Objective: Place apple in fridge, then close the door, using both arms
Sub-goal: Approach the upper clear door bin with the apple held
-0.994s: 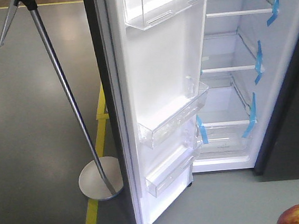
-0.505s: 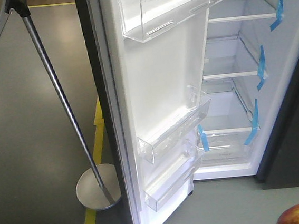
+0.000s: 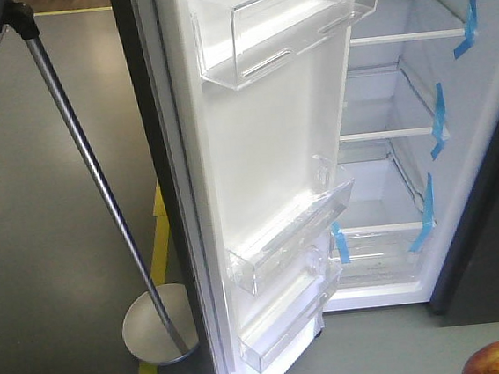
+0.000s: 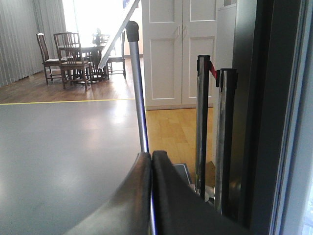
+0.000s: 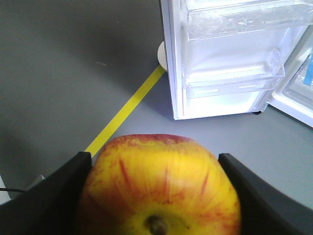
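Right wrist-mounted view: the apple [image 5: 161,176] is pinched by the right claw [image 5: 155,196]; the left claw [image 4: 152,161] is pressed together.

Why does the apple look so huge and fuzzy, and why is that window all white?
Right wrist view: the apple sits very close to the lens, between the jaws, so it fills the frame and looks soft; the door behind is sharper. Left wrist view: the window is too bright for the camera, so it washes out white.
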`<state>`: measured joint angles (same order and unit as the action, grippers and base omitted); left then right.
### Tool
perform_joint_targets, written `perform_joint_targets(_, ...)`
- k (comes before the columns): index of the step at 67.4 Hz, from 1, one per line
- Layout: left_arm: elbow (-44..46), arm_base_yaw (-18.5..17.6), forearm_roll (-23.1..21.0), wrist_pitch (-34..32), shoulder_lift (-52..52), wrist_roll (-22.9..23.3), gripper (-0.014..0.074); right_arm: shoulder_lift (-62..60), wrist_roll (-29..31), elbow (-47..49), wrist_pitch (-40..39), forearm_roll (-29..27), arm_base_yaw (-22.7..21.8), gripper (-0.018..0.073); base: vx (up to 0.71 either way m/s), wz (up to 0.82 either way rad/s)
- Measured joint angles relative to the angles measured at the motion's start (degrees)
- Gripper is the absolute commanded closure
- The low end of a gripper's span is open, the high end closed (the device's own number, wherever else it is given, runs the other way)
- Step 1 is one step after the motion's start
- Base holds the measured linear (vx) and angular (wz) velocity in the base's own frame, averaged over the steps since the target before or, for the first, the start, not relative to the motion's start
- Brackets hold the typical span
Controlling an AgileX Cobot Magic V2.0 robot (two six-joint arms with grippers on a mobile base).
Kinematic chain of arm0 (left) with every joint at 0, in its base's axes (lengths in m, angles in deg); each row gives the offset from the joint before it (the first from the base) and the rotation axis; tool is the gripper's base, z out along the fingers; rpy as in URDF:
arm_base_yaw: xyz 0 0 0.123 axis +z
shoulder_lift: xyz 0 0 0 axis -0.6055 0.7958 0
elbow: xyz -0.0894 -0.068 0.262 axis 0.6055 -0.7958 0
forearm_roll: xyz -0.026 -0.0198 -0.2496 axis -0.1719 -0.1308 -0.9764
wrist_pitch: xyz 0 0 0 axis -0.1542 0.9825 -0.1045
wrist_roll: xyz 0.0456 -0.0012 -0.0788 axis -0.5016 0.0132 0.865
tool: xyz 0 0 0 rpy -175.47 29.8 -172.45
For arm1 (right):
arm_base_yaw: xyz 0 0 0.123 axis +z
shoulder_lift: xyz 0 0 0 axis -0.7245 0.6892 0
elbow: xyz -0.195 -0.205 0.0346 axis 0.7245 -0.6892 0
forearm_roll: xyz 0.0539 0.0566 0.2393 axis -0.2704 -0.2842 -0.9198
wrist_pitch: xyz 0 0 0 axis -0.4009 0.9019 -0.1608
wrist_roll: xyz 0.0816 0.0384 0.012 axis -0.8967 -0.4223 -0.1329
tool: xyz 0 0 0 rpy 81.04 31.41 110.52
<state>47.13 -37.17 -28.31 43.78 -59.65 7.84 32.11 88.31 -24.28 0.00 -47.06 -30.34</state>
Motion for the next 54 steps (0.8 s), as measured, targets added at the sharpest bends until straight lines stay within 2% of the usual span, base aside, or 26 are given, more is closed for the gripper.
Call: perform_joint_targets(54, 0.0, 0.0, 0.0, 0.0, 0.0, 0.0, 0.0603, 0.0, 0.0, 0.0, 0.0, 0.0, 0.0, 0.041, 0.07, -0.02)
